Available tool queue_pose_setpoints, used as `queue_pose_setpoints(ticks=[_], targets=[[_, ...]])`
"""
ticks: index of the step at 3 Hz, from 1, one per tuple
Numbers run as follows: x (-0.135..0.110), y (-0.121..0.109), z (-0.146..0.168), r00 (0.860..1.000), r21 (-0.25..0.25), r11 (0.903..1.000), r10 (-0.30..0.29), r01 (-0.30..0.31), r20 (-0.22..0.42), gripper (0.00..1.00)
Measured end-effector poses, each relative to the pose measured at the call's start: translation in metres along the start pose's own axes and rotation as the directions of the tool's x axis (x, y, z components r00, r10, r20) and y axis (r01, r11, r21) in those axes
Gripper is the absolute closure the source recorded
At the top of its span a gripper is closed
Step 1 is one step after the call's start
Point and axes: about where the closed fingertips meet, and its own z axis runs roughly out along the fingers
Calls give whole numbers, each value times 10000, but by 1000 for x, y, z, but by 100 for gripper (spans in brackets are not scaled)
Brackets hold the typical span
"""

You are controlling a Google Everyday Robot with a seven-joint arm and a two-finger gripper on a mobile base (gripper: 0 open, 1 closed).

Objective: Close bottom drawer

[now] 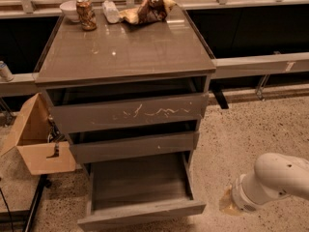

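Nearest to me, at the lower right, I see my rounded white arm segment hanging over the speckled beige stone floor (251, 129). I cannot clearly make out my tool itself, so I cannot tell its state.

Left of the arm, the wide shallow grey-brown wooden bottom drawer (140, 185) stands pulled far out at floor level, with its grey wood-grain inner floor bare. Above it is the mid-height grey drawer front (135, 146), a little out, and then the taller drawer front with white scratch marks (130, 112).

An open brown cardboard box (34, 144) stands beside the unit on the left. The glossy grey-brown bench (125, 52) carries, along its far edge, a white bowl (69, 9), a rusty-coloured can (86, 14), a lying clear plastic bottle (111, 11) and a crumpled brown snack bag (147, 9).

Behind, a grey metal rail (260, 64) runs along dark panels.
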Motion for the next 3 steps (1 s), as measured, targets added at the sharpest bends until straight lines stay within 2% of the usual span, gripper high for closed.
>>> queue_pose_setpoints(ticks=[2,3], targets=[[30,-14,115,9980,-114,9997,221,-214,597,100],[48,-4,179,9963,-809,9954,565,-511,653,100]])
